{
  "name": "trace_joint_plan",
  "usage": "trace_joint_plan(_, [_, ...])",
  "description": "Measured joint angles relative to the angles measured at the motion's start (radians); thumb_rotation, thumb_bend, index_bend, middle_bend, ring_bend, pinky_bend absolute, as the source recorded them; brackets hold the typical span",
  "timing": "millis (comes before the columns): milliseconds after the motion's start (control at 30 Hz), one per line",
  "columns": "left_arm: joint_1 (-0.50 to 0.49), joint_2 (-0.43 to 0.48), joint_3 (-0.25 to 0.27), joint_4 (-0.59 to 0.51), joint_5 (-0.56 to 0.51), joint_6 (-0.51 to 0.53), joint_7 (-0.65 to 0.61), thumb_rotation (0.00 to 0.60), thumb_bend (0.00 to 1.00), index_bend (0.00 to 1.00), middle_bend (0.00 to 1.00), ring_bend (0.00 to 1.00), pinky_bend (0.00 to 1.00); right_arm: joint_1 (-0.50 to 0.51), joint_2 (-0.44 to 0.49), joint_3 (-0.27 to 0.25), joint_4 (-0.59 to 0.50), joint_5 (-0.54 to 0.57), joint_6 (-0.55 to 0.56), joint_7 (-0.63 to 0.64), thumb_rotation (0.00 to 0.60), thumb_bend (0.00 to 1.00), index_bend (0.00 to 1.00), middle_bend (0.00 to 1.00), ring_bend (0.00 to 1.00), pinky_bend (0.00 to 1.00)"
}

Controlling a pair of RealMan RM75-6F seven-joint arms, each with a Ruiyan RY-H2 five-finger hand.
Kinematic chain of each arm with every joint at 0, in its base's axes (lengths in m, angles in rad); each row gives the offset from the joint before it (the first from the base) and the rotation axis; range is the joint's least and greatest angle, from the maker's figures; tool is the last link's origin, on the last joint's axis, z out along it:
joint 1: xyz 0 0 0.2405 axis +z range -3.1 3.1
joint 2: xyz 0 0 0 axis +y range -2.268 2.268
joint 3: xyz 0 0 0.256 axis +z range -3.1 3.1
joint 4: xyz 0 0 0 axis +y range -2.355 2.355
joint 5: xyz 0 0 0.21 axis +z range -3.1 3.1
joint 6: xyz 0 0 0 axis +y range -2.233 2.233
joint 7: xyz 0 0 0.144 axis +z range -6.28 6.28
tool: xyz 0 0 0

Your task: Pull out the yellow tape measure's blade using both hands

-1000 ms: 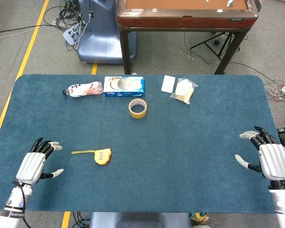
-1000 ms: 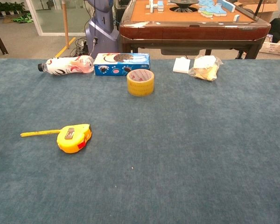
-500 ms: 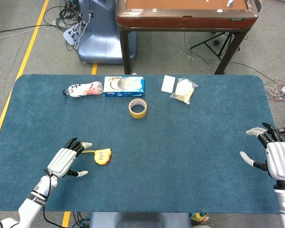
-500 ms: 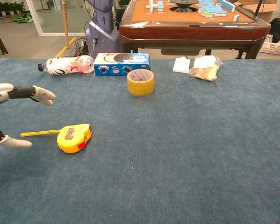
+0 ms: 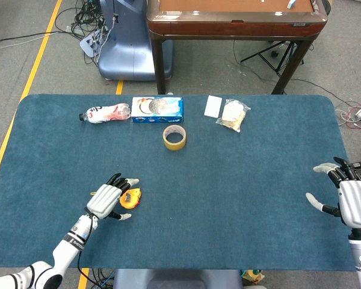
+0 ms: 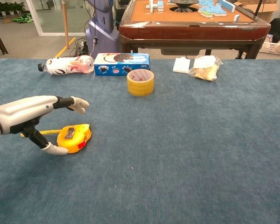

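Note:
The yellow tape measure (image 5: 132, 198) (image 6: 74, 138) lies on the blue table, its wrist strap sticking out to the left. My left hand (image 5: 109, 199) (image 6: 30, 115) hovers over and just left of the case, fingers spread above it and thumb low beside it; nothing is gripped. Its palm hides most of the strap in the head view. My right hand (image 5: 344, 198) stays far off at the table's right edge, fingers apart and empty. It shows only in the head view.
At the back of the table lie a plastic bottle (image 5: 103, 112), a blue box (image 5: 157, 109), a roll of yellow tape (image 5: 174, 137), a white pad (image 5: 213, 106) and a bagged item (image 5: 233, 114). A brown table (image 5: 234, 18) stands behind.
My left hand has travelled right from the table's left front edge until it is over the tape measure. The right hand drifted slightly right. The tape measure has not moved.

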Motion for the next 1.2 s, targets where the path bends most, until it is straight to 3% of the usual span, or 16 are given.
trace_joint_plan(433, [-0.042,-0.093,-0.017,0.145,-0.080,-0.032,0.037,0.600,0.12,0.13,0.17,0.13,0.02,-0.005,-0.002,-0.002,0.010,0.007,-0.001,0.015,0.600,0.26,0.35,0.33,0.15,0.24])
trace_joint_plan(800, [-0.054,-0.079,-0.048,0.187,-0.144,-0.034,0.046,0.600,0.12,0.18,0.17,0.14,0.02,-0.004,-0.009,-0.005,0.025,0.009,-0.009,0.034,0.600,0.26,0.35,0.33,0.15,0.24])
trace_joint_plan(967, [-0.065,-0.062,-0.042,0.178,-0.146,-0.048,0.057,0.600,0.12,0.26,0.17,0.14,0.02,-0.006,-0.011,-0.005,0.031,0.008,-0.007,0.041,0.600,0.26,0.35,0.33,0.15,0.24])
trace_joint_plan(1200, [-0.091,-0.041,-0.030,0.166,-0.128,-0.072,0.060,0.600,0.12,0.25,0.17,0.14,0.02,-0.013,-0.011,-0.007,0.037,0.012,-0.001,0.048,0.600,0.26,0.35,0.33,0.15,0.24])
